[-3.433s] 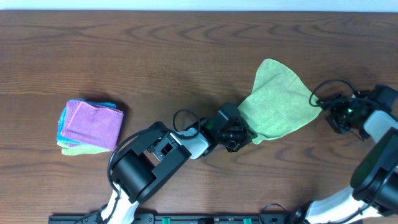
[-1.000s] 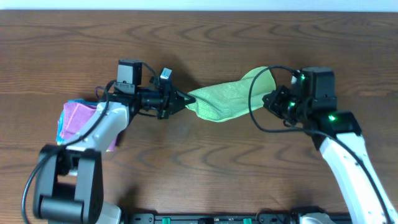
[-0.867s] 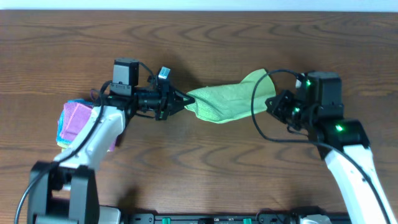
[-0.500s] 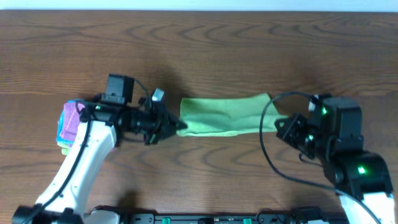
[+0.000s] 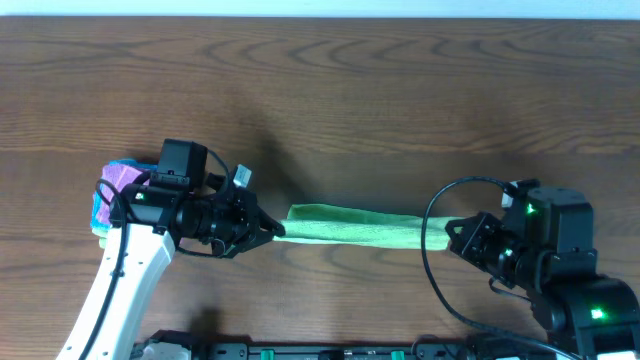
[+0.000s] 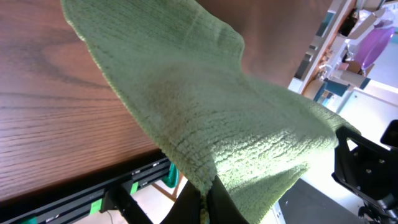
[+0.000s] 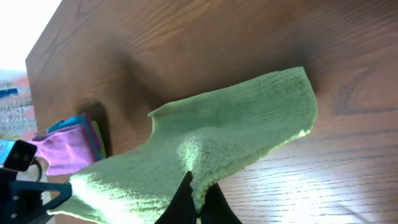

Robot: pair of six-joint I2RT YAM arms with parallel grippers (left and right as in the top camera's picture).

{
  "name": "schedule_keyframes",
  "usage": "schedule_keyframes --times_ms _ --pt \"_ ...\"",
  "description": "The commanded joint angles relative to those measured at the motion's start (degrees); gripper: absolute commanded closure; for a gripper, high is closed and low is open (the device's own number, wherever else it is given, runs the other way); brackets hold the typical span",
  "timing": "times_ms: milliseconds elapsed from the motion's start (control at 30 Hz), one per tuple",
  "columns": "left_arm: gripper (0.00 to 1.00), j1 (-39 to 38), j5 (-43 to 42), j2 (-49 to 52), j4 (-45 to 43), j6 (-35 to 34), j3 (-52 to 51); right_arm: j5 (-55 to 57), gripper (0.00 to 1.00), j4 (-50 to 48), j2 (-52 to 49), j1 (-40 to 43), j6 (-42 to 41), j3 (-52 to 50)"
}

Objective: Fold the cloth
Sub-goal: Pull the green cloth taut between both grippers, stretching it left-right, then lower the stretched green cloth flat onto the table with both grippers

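The lime-green cloth [image 5: 350, 225] hangs stretched as a narrow band between my two grippers, above the front part of the wooden table. My left gripper [image 5: 271, 228] is shut on its left corner, and my right gripper [image 5: 451, 231] is shut on its right corner. In the left wrist view the cloth [image 6: 211, 118] spreads away from the left gripper [image 6: 207, 191], pinched between the dark fingers. In the right wrist view the cloth [image 7: 236, 130] fans out from the right gripper [image 7: 198, 191], and its far edge reaches down toward the tabletop. No white tag shows.
A stack of folded cloths [image 5: 115, 190], pink on top with blue under it, lies at the table's left, partly under my left arm; the same stack [image 7: 62, 146] shows in the right wrist view. The table's front edge [image 5: 320, 340] runs close to both arms.
Both grippers have moved toward the front edge and further apart, carrying the cloth with them. The cloth has gone from a loose bunched shape to a taut narrow band.
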State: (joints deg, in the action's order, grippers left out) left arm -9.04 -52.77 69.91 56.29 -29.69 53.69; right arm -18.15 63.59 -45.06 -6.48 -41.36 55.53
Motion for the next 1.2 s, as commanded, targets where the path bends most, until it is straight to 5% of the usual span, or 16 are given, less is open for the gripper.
schedule_keyframes --times_ms 0,1167 --pt "0.94 0.33 2.12 -0.33 1.01 1.4 0.17 -1.42 0.99 0.26 0.31 -0.35 1.14 -0.24" --pt "0.94 -8.37 7.32 -8.37 14.1 -9.77 11.28 -3.67 0.99 21.57 2.95 -1.09 -1.44 19.1"
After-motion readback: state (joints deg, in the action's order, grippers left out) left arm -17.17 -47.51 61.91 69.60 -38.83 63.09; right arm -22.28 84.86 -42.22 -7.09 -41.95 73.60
